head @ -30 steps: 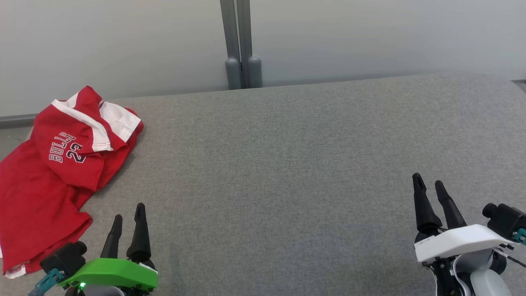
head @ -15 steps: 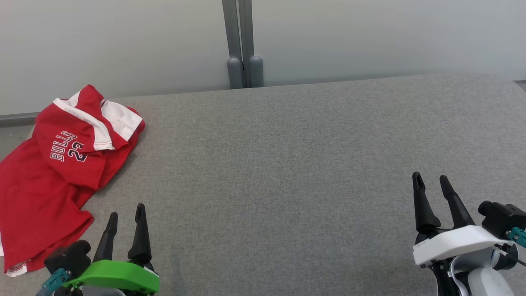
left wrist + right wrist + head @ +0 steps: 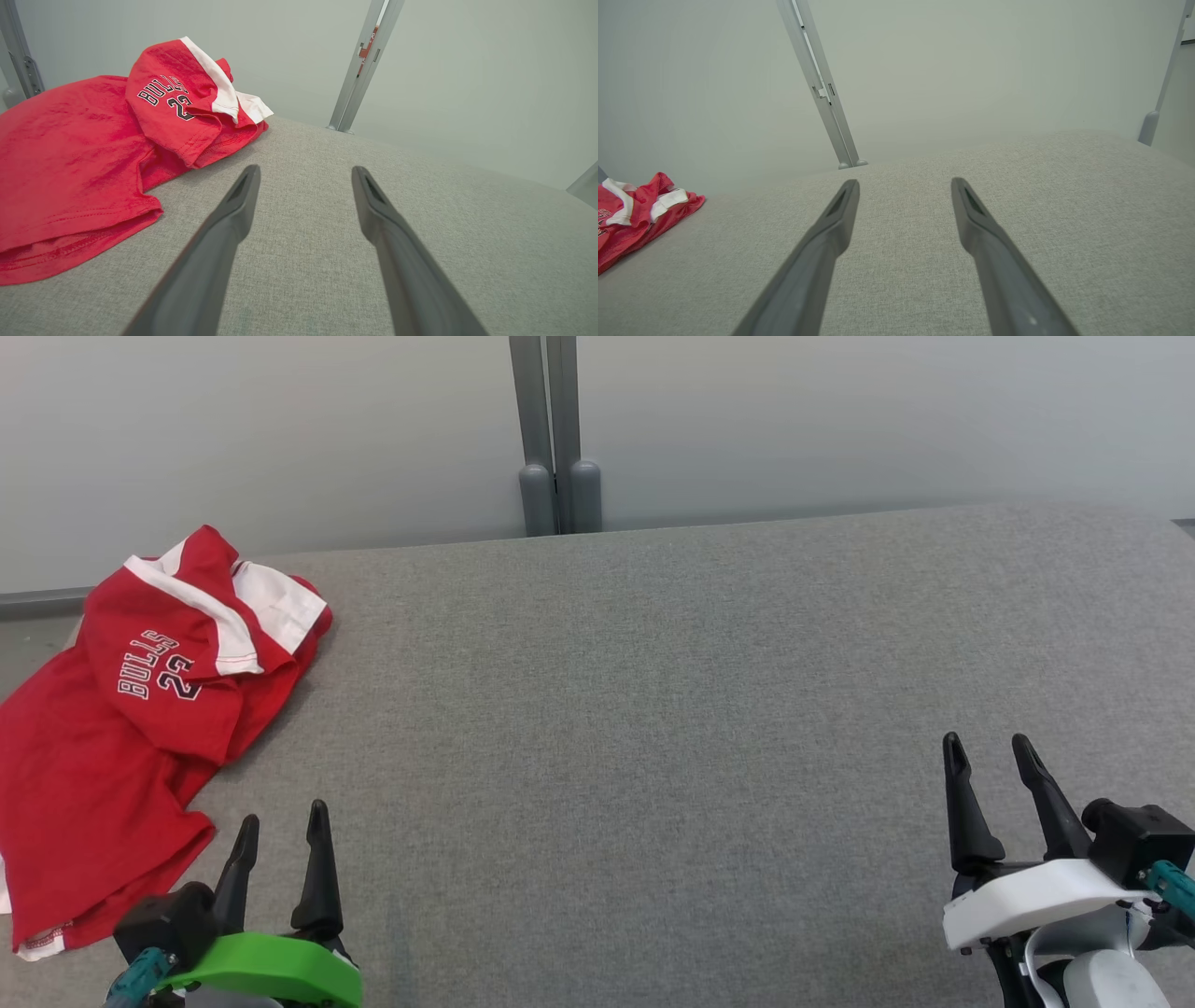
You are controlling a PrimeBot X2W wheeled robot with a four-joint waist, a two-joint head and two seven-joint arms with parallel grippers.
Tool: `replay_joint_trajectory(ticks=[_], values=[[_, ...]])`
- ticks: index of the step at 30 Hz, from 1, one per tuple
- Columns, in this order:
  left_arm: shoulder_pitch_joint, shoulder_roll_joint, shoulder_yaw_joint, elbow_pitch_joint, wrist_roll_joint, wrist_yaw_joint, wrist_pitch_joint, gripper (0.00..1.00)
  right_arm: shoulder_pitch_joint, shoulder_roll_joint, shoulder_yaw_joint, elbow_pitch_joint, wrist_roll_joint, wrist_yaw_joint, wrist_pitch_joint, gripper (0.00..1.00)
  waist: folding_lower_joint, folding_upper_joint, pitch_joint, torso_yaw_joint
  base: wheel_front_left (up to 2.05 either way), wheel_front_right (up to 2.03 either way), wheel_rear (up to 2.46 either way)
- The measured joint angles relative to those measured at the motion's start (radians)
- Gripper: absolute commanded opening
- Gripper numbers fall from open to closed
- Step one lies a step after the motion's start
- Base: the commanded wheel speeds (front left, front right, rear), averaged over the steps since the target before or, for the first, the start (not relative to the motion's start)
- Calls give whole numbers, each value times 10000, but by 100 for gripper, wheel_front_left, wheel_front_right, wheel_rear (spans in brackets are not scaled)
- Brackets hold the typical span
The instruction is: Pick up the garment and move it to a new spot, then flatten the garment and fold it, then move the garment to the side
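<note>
The garment (image 3: 121, 737) is a red shirt with white trim and "BULLS 23" lettering, lying crumpled at the far left of the grey padded table (image 3: 653, 709). The left wrist view has the garment (image 3: 93, 154) up and to the left of the fingers, and it lies at the left edge of the right wrist view (image 3: 635, 219). My left gripper (image 3: 283, 819) sits at the lower left, just right of the shirt's hem, open and empty. My right gripper (image 3: 988, 745) is at the lower right, open and empty, far from the shirt.
A grey post (image 3: 557, 439) rises behind the table's far edge against a pale wall. Another post (image 3: 1157, 93) stands past the table's right side. Bare grey table surface stretches between the two grippers.
Both grippers have turned a little, staying about where they were. The head view has shifted a little, so the shirt and post sit slightly further right. The shirt lies as before.
</note>
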Motion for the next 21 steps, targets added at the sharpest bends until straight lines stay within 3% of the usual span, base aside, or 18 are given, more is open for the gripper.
replay_joint_trajectory(ticks=[21], values=[[64,-38,119,259,1440,-63,-453,100,176,-25,-31,82,-1440,13,-443,100,0,0,-54,87,0,0,0]])
